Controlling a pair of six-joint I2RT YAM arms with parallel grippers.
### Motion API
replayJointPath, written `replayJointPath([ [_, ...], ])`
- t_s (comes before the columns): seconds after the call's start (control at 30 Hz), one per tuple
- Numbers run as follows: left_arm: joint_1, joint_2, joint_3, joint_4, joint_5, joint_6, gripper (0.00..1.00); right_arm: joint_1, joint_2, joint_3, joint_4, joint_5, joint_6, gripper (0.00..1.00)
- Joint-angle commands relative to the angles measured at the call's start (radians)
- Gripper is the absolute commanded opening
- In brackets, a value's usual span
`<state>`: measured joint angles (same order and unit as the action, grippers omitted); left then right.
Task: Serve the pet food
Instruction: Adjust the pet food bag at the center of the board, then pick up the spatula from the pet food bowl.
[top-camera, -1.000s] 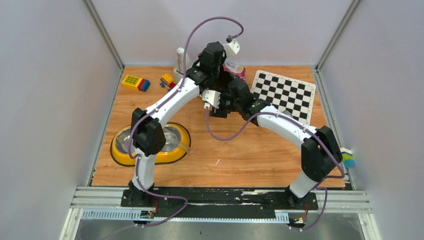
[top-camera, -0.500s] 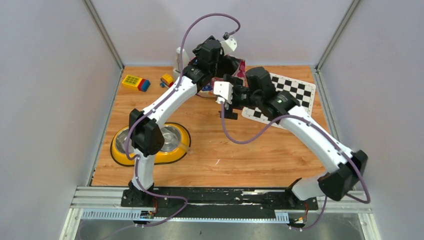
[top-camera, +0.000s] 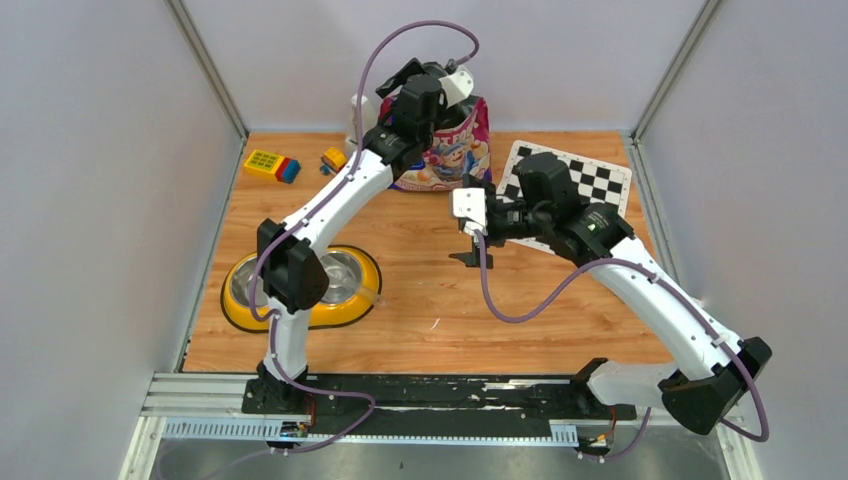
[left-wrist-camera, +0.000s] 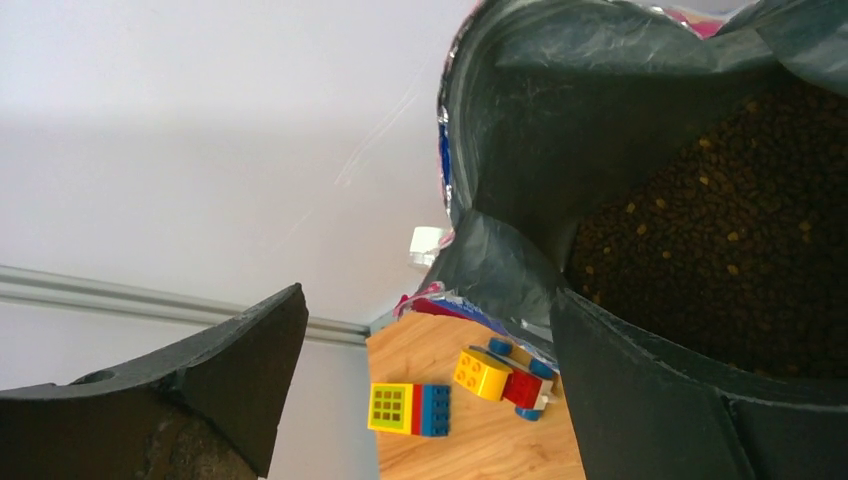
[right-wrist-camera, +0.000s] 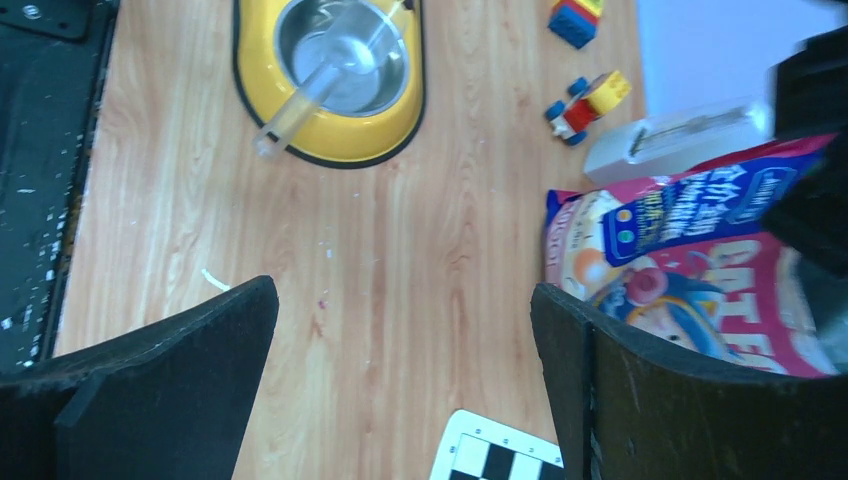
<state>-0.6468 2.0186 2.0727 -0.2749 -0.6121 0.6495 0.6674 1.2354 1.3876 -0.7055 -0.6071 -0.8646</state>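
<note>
The pet food (left-wrist-camera: 720, 230), dark brown kibble, fills the open glossy pink-and-blue cat food bag (top-camera: 447, 152), which stands upright at the back of the table. My left gripper (top-camera: 408, 82) hovers open at the bag's top left rim. In the left wrist view the left gripper (left-wrist-camera: 430, 385) has wide-apart jaws with nothing between them, the right finger in front of the bag's mouth. My right gripper (top-camera: 470, 242) hangs open over bare wood in front of the bag. In the right wrist view the right gripper (right-wrist-camera: 400, 375) holds nothing, with the bag (right-wrist-camera: 700, 260) beside its right finger.
A yellow double-bowl feeder (top-camera: 235, 310) sits near left, a clear scoop (right-wrist-camera: 320, 85) lying in one steel bowl. A brick block (top-camera: 272, 164) and toy car (top-camera: 335, 160) lie back left. A checkerboard (top-camera: 590, 180) is back right, a white object (top-camera: 360, 115) left of the bag.
Both grippers have opened. The right arm drew back from the bag toward the table's middle. The left gripper stayed at the bag's top, and the bag now stands uncovered.
</note>
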Motion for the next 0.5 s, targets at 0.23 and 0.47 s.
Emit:
replayJointPath([
  [0.23,0.039,-0.287,0.106,-0.168,-0.015,-0.143,1.00,0.034,0.209,-0.052,0.174,-0.126,0.227,0.99],
  [0.47,0.258,-0.635,-0.379,-0.215,0.024,-0.297,1.00,0.156,0.461,0.017,0.299,-0.003,0.412,0.99],
])
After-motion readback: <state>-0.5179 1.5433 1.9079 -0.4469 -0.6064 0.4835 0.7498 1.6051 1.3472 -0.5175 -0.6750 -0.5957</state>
